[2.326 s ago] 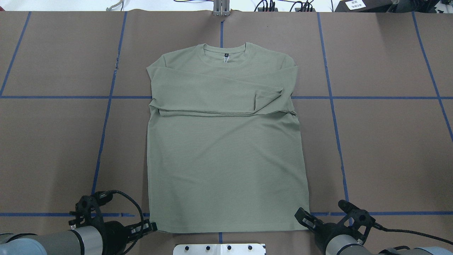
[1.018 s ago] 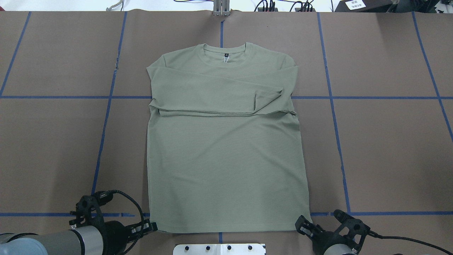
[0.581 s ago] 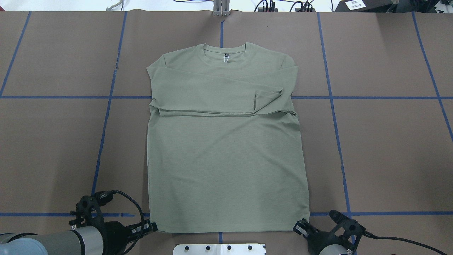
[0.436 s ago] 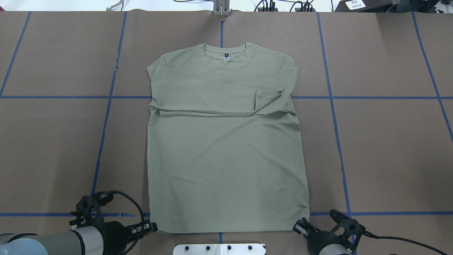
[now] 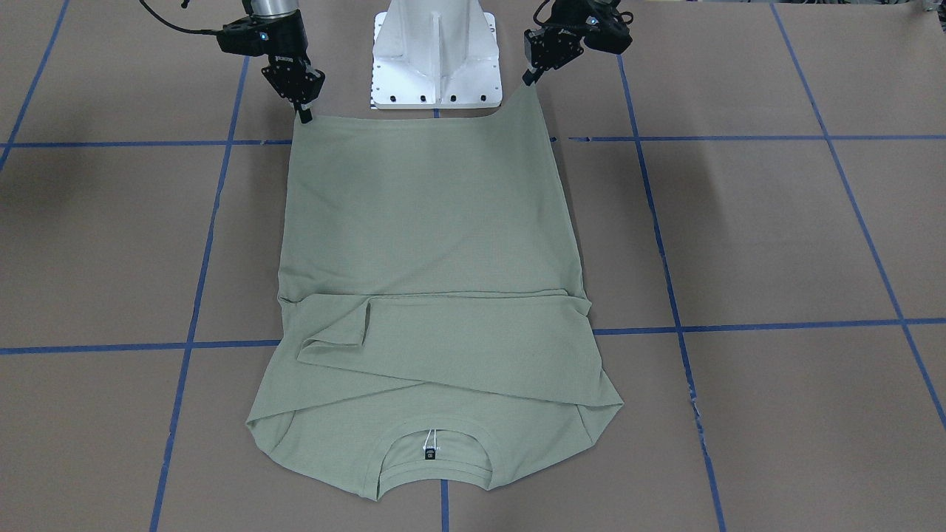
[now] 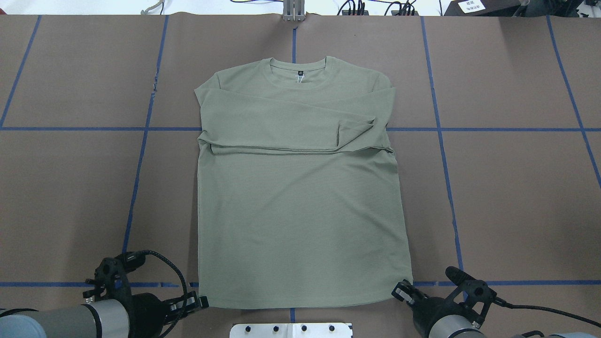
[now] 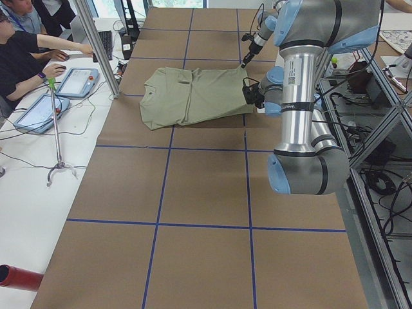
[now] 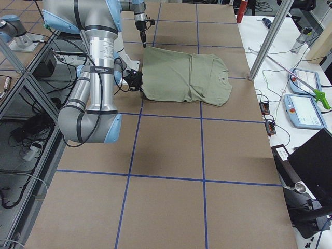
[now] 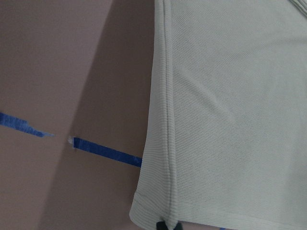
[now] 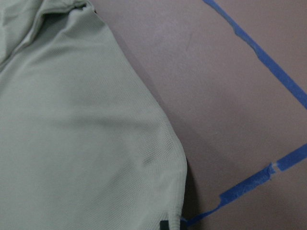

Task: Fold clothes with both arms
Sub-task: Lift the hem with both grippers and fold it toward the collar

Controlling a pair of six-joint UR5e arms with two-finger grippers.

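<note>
The pale sage-green shirt (image 6: 300,206) lies flat, front up, on the brown table, neck at the far side, both sleeves folded across the chest (image 5: 458,340). My left gripper (image 6: 203,301) is shut on the hem corner nearest it (image 5: 532,83); the left wrist view shows that corner (image 9: 153,211) at the fingertips. My right gripper (image 6: 399,292) is shut on the other hem corner (image 5: 301,117), seen in the right wrist view (image 10: 168,211). Both corners are raised a little off the table, and the hem sags between them.
The white pedestal base (image 5: 436,59) stands just behind the hem, between the arms. Blue tape lines (image 6: 141,155) grid the brown table cover. A metal post (image 6: 293,11) stands at the far edge. Operators with tablets (image 7: 38,71) sit beyond the far side.
My right gripper moved in to the shirt's hem corner and closed on it. Both hem corners have lifted slightly; the left arm shifted a little. The rest of the shirt has not moved.
</note>
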